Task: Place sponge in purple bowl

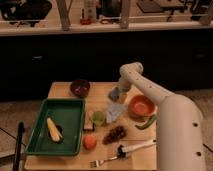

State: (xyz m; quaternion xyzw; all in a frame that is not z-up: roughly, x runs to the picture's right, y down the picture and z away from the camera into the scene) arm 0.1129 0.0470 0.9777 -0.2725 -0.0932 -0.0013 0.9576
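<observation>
The purple bowl (pixel 80 88) stands empty at the back left of the wooden table. A pale blue-grey soft piece (pixel 116 111), probably a cloth, lies flat on the table at the middle. My gripper (pixel 115 94) hangs low over the table just behind that piece, between the purple bowl and an orange bowl (pixel 141 106). It is to the right of the purple bowl. Whether it touches the pale piece I cannot tell.
A green tray (pixel 70 107) with a corn cob (pixel 54 130) fills the left side. A green cup (pixel 98 118), grapes (pixel 116 134), an orange fruit (pixel 90 142), a green chili (pixel 148 122), a brush (pixel 134 147) and a fork (pixel 102 161) lie at the front.
</observation>
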